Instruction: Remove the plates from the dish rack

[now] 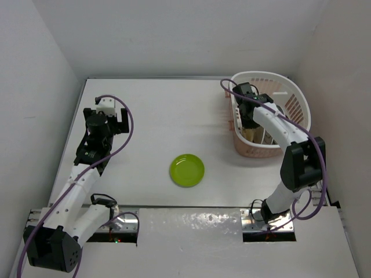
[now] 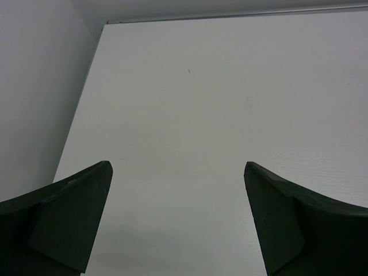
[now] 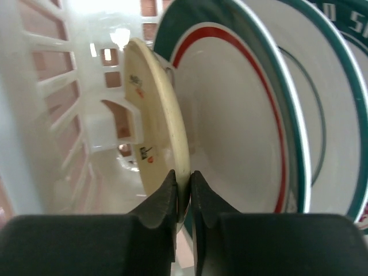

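The white dish rack [image 1: 290, 92] stands at the back right of the table. My right gripper [image 3: 183, 179] reaches into it and is shut on the rim of a cream-tan plate [image 3: 152, 115] with tiny motifs, which stands on edge. Behind it stand a white plate with a red ring and teal rim [image 3: 241, 115] and a white plate with a teal lettered rim [image 3: 339, 86]. A small lime-green plate [image 1: 186, 169] lies flat on the table's middle. My left gripper [image 2: 178, 218] is open and empty over bare table at the left.
The rack's slotted white wall [image 3: 40, 103] is close on the left of the held plate. White walls enclose the table on the left, back and right. The right arm [image 1: 290, 139] arches over the rack's front edge.
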